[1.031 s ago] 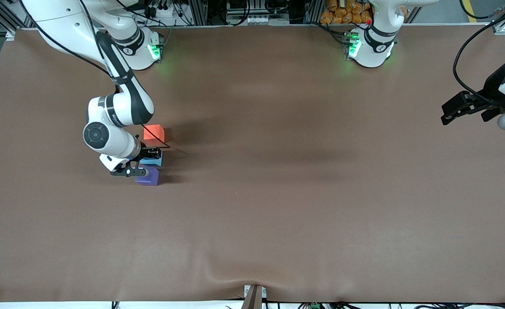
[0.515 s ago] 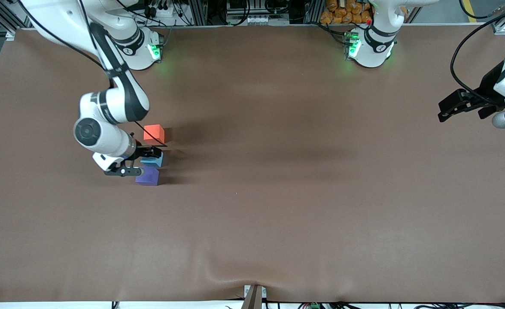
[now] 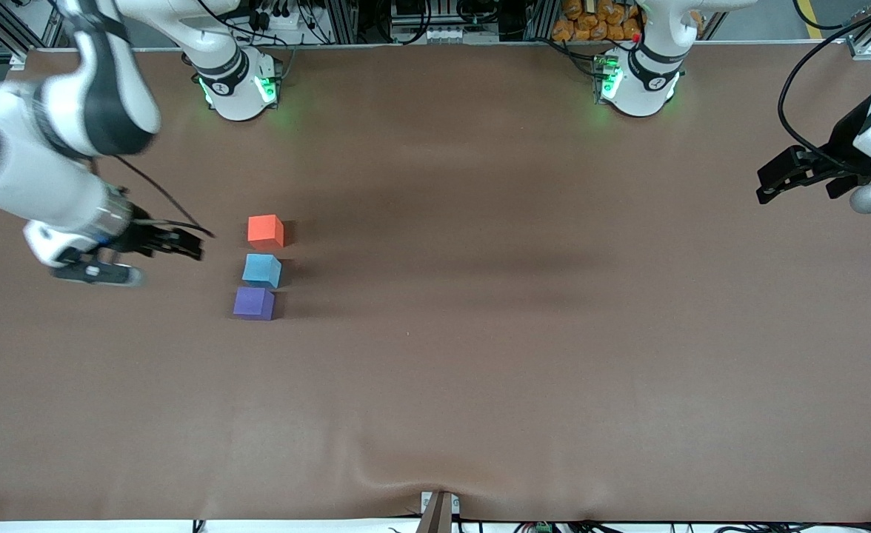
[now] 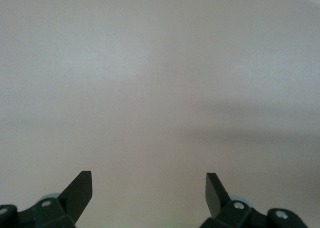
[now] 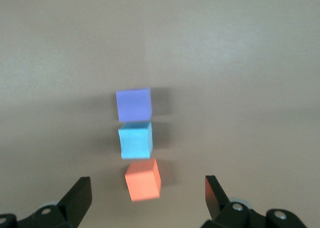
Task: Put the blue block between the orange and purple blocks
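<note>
Small matte sky-blue block (image 3: 261,269) on the table (image 3: 480,333), between orange block (image 3: 265,231) and purple block (image 3: 253,303), right gripper (image 3: 184,248) spread, empty, near them, left gripper (image 3: 769,185) spread, waiting.

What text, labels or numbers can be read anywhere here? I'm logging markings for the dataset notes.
None can be read.
The blue block, orange block and purple block have plain faces.
The brown table carries no print.
The right gripper and left gripper, both open, show no legible label.
</note>
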Robot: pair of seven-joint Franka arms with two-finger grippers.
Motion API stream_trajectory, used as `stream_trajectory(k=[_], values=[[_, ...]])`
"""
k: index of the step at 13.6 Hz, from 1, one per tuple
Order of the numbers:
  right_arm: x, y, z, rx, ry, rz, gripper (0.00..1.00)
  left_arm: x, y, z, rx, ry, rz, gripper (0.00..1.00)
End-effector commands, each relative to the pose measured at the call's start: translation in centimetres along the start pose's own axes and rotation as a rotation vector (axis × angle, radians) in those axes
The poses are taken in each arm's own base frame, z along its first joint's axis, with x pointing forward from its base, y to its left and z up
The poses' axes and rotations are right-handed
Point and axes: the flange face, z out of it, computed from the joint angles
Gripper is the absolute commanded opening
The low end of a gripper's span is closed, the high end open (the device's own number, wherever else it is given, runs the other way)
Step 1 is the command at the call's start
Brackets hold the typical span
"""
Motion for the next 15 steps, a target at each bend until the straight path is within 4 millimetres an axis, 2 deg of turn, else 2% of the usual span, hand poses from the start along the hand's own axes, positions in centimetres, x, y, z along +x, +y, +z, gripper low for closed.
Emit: stream_trajectory(k=[1,4,5,6,8,11,15], values=[[0.0,2.2,-7.0,0.007,-0.019,-0.061,1.00,-1.0,0.7,-0.7,0.017,0.001,0.024,1.00],[-1.4,3.9,-15.0,0.003,-0.003,-0.158,1.00,-1.1,0.6,-0.6,0.018,-0.011,0.020,1.00],[-2.2,4.0,-17.0,-0.001,-0.009,-0.172,1.00,-1.1,0.7,-0.5,0.016,-0.013,0.020,1.00],[-3.0,3.9,-18.1,-0.004,-0.027,-0.175,1.00,-1.1,0.8,-0.5,0.016,-0.013,0.021,1.00],[-4.5,3.8,-19.6,-0.042,-0.057,-0.168,1.00,-1.1,0.8,-0.6,0.028,-0.008,0.027,1.00],[-4.4,4.7,-19.7,-0.047,-0.058,-0.144,1.00,-1.4,0.2,-1.1,0.023,-0.003,0.017,1.00],[-4.4,4.7,-19.5,-0.048,-0.062,-0.098,1.00,-1.9,0.9,-0.5,0.006,-0.023,0.027,1.00]])
